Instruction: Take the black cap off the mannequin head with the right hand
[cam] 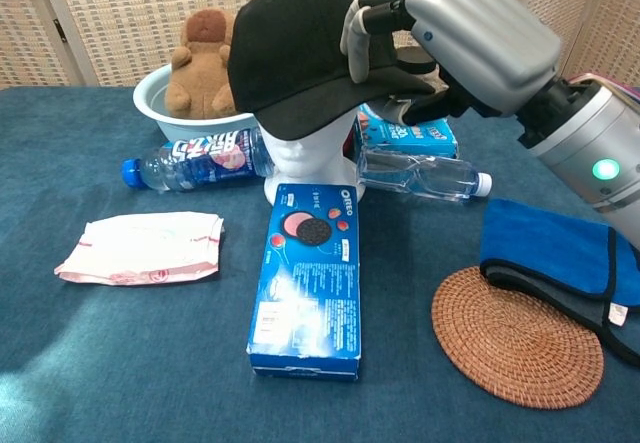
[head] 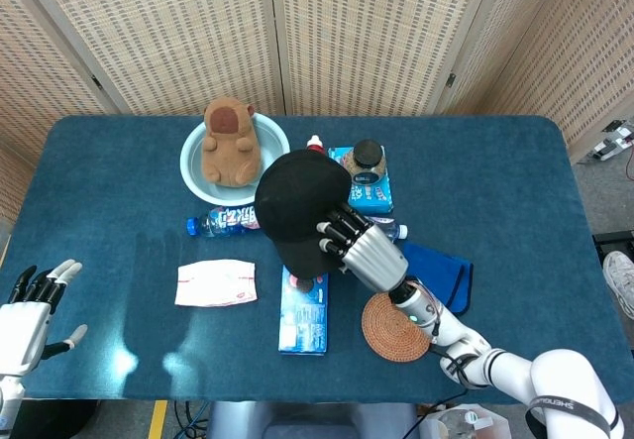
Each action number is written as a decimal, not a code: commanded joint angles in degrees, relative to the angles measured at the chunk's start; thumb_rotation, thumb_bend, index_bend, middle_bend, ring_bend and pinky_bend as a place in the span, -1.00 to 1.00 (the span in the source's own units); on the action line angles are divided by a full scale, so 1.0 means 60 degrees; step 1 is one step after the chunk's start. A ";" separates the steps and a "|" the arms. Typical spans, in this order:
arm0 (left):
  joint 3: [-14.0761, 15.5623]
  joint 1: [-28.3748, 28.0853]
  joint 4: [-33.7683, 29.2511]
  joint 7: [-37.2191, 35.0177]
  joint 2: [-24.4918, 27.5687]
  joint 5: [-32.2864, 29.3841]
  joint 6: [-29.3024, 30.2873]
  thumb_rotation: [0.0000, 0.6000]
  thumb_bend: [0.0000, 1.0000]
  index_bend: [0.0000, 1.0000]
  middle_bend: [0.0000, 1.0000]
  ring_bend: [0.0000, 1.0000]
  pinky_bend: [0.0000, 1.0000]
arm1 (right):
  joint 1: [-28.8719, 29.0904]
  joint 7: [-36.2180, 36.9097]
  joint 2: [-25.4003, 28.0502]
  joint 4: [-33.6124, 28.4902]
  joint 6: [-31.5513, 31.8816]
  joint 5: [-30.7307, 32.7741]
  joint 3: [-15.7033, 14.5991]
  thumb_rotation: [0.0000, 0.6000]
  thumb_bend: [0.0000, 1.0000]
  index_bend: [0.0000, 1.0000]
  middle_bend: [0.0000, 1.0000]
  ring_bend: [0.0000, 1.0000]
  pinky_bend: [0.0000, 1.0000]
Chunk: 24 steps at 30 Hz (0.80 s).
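Places are given relative to the mannequin head, which stands on the blue table.

Nearest the camera, in front of the mannequin head, a blue cookie box is laid flat; "OREO" is printed on its top. To the right of the box, a round woven coaster is laid, and behind the coaster a folded blue cloth with black edging. To the left of the box, a crumpled white wrapper with red print is laid; its writing cannot be read.

Beside the mannequin head on the left, a plastic bottle with a blue cap is laid on its side; its blue label cannot be read. On the right, a clear bottle with a white cap is laid on its side.

The black cap is held above the mannequin head, tilted and partly lifted; it is gripped at the brim by the right hand, with the fingers over the top and the thumb beneath. The left hand is seen only in the head view, at the near left table edge, holding nothing, fingers apart.

Behind the mannequin head on the left, a pale blue bowl contains a brown plush animal. Behind it on the right, a blue carton carries a dark-lidded jar.
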 commanded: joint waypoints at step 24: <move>-0.0018 -0.0072 0.0039 -0.0028 0.0000 -0.0050 -0.0101 1.00 -0.62 -0.74 -0.77 -0.76 -1.00 | 0.0960 -0.0105 0.0170 -0.0221 0.0027 0.0867 0.1397 1.00 -0.10 0.55 -0.16 -0.51 -0.52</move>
